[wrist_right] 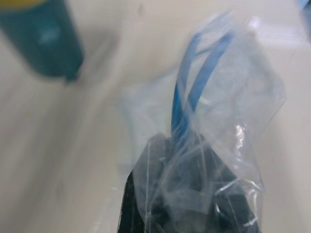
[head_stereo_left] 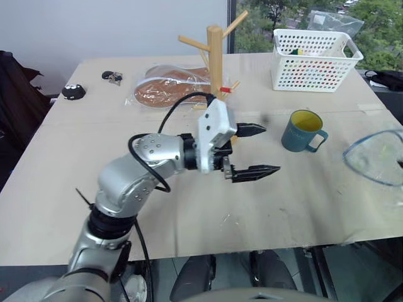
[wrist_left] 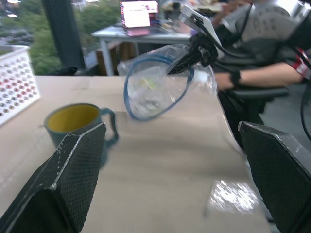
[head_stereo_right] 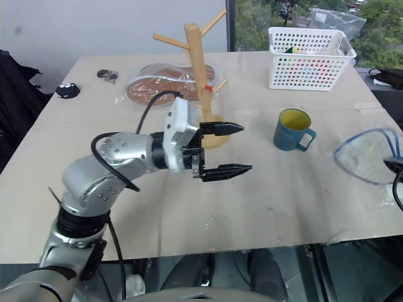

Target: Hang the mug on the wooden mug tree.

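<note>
While my left gripper (head_stereo_left: 255, 151) hangs over the middle of the table (head_stereo_left: 189, 207), its two black fingers stand wide apart with nothing between them. They point sideways toward the mug (head_stereo_left: 303, 131). From my left wrist I see the mug past my fingertips (wrist_left: 73, 165), and there is bare table between us.

The mug is teal-blue with a yellow inside. It stands upright on the table, and its loop handle is turned toward the table's right edge. It touches nothing else. It is not on the wooden mug tree (head_stereo_left: 215, 50) yet.

The wooden mug tree stands farther back, behind my left gripper. It is a pale post with pegs that slant up, and one low peg has a small red mark. No peg has anything on it. My gripper hides its round base in the left eye view.

My right gripper (wrist_left: 187, 56) is pinched shut on a clear plastic bag with a blue rim (head_stereo_left: 378, 157). The bag is out at the right edge of the table, to the right of the mug, and does not touch it. From my right wrist the crinkly plastic wraps over my fingers.

A white basket with holes (head_stereo_left: 315, 60) sits at the back right. A clear packet with something brown inside (head_stereo_left: 170, 88) lies just left of the tree. Some keys (head_stereo_left: 113, 77) and a small black thing (head_stereo_left: 73, 92) lie at the back left.
</note>
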`<state>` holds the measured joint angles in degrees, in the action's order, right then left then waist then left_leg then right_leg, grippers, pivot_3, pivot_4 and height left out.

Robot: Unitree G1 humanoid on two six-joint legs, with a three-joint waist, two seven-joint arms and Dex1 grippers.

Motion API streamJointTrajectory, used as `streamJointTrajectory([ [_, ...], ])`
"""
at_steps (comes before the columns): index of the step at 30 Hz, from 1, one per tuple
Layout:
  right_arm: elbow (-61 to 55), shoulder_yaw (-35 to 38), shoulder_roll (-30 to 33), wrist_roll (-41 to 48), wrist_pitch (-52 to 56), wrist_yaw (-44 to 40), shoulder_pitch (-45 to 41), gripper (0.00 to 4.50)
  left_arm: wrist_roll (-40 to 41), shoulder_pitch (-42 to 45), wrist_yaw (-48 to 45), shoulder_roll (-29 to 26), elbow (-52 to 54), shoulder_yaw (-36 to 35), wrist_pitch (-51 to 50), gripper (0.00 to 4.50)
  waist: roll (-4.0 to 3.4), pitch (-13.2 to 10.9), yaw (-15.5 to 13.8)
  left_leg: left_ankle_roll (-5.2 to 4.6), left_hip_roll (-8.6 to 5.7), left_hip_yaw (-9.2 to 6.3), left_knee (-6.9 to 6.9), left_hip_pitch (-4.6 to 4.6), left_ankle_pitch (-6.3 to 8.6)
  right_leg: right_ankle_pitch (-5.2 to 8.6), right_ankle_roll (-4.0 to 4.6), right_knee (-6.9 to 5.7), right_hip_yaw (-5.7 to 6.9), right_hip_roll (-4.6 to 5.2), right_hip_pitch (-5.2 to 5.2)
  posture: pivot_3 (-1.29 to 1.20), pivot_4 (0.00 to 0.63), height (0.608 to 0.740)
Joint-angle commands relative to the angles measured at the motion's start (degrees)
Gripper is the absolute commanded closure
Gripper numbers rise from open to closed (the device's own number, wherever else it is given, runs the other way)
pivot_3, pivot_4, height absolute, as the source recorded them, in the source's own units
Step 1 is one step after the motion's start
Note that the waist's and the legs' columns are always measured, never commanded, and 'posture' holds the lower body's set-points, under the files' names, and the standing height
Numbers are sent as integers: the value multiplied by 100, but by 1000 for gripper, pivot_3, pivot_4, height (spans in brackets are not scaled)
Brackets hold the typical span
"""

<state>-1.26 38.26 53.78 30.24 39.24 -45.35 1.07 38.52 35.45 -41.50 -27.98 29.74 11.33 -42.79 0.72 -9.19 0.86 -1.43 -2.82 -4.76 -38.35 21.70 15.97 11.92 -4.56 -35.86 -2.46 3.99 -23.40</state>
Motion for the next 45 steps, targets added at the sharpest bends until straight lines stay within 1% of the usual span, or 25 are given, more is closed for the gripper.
streamJointTrajectory([
  [1, 545, -363, -76, -378, -574, 453, -720, 4487, -403, 157, 208, 133, -51, 165, 172, 0, -1, 0, -6, 1, 0, 1, -1, 2, 0, -1, 0, -1, -1, 1, -2, 0, 150, 740],
  [5, 1476, -798, -197, -887, -1076, 1038, -1596, 4487, -732, 320, 281, 345, -360, 246, 354, 0, -7, -3, -36, 1, -6, 4, 0, 9, -1, -1, 0, 2, -5, 6, -9, 0, 150, 740],
  [6, 1625, -859, -203, -953, -1162, 1068, -1700, 3713, -764, 347, 286, 400, -405, 238, 366, 0, -7, -4, -53, 1, -8, 2, -1, 11, -1, -1, 0, 2, -3, 8, -9, 0, 150, 740],
  [7, 1694, -919, -207, -962, -1179, 1016, -1741, 3381, -783, 368, 290, 448, -434, 215, 370, 0, -7, -4, -55, 2, -8, 0, 0, 13, -1, -1, 0, 2, 0, 7, -10, 0, 150, 740],
  [8, 1722, -963, -205, -968, -1182, 972, -1749, 3142, -797, 379, 292, 475, -449, 200, 371, 0, -7, -3, -74, 2, -8, 0, 0, 14, -1, -1, 0, 2, 1, 7, -10, 0, 150, 740],
  [10, 1708, -925, -141, -1110, -1305, 1059, -1620, 2195, -795, 337, 271, 469, -414, 151, 351, 0, -8, -3, -80, 2, -7, -4, 6, 17, -1, -1, 0, 2, 11, 6, -11, 0, 150, 740],
  [12, 1629, -678, -76, -1186, -1496, 1212, -1496, 1273, -798, 264, 246, 409, -341, 114, 308, 0, -10, -3, -80, 2, -6, -10, 7, 24, -1, -1, 0, 2, 10, 6, -19, 0, 150, 740],
  [14, 1247, -297, -90, -977, -1463, 1275, -1446, 1273, -789, 197, 239, 310, -282, 50, 250, 0, -21, -4, -70, 2, -8, -9, 6, 23, -1, -1, 0, 2, 2, 8, -20, 0, 150, 740],
  [17, 127, 47, -222, -397, -874, 1189, -1230, 1273, -795, 103, 162, 83, -220, 6, 201, 0, -32, -6, -14, 1, -7, -4, 5, 18, -1, -2, -2, -1, -4, 7, -19, 0, 150, 740],
  [19, -958, 63, -457, 159, -267, 1292, -1029, 1273, -755, 23, 61, -103, -166, -46, 168, 0, -30, -6, 9, 1, 0, -4, 5, 11, -1, -2, -2, -3, -3, 0, -16, 0, 150, 740],
  [20, -1491, 15, -676, 434, 18, 1476, -927, 1273, -732, -18, -6, -197, -140, -67, 149, 0, -25, -3, 22, 0, 2, -6, 6, 11, 0, -2, -2, -4, -2, 0, -16, 0, 150, 740],
  [22, -2052, -2, -929, 712, 372, 1740, -826, 1273, -705, -57, -72, -291, -112, -81, 131, 0, -23, -2, 9, -11, 12, -16, 5, 7, 7, -2, 0, -8, 2, -14, -10, 0, 150, 740],
  [24, -2743, -468, -1472, 760, 596, 2182, -548, 1273, -705, -70, -142, -353, -86, -72, 113, 0, -23, -2, -18, -18, 5, -16, 4, 9, 10, -2, 0, -8, 1, -6, -10, 0, 150, 740],
  [26, -3139, -1114, -2164, 523, 586, 2746, -297, 1273, -714, -39, -186, -368, -100, -47, 94, 0, -6, 7, -47, -16, -1, -24, 2, 12, 9, -2, -1, -7, 8, 0, -9, 0, 150, 740],
  [28, -3050, -1524, -2639, 32, 251, 3124, -161, 1273, -730, -7, -213, -366, -122, -9, 86, 0, -12, 3, -48, 1, -1, -29, -1, 16, -1, -2, -1, -5, 13, 0, -10, 0, 150, 740],
  [30, -2799, -1815, -2936, -467, -211, 3379, -91, 1273, -769, 2, -255, -362, -132, 37, 107, 0, -19, -1, -48, 2, -13, -18, -1, 20, -1, -2, -1, -5, 2, 11, -18, 0, 150, 740],
  [34, -2251, -2065, -3359, -975, -935, 3597, -137, 1273, -836, -21, -303, -375, -122, 56, 135, 0, -19, -1, -32, 3, -14, -17, 1, 17, -2, -3, -2, -3, 1, 8, -19, 0, 150, 740],
  [37, -1811, -2120, -3466, -1183, -1252, 3638, -356, 1273, -863, -15, -299, -366, -138, 47, 141, 0, -21, -1, -5, 13, -7, -21, 9, 11, -7, -2, 0, -9, 6, -1, -21, 0, 150, 740],
  [45, -869, -2292, -3573, -1399, -1838, 3500, -955, 1273, -969, -121, -297, -353, -111, 18, 231, 0, -22, -1, 5, 12, -8, -18, 8, 9, -7, -3, 0, -9, 3, -1, -20, 0, 150, 740],
])
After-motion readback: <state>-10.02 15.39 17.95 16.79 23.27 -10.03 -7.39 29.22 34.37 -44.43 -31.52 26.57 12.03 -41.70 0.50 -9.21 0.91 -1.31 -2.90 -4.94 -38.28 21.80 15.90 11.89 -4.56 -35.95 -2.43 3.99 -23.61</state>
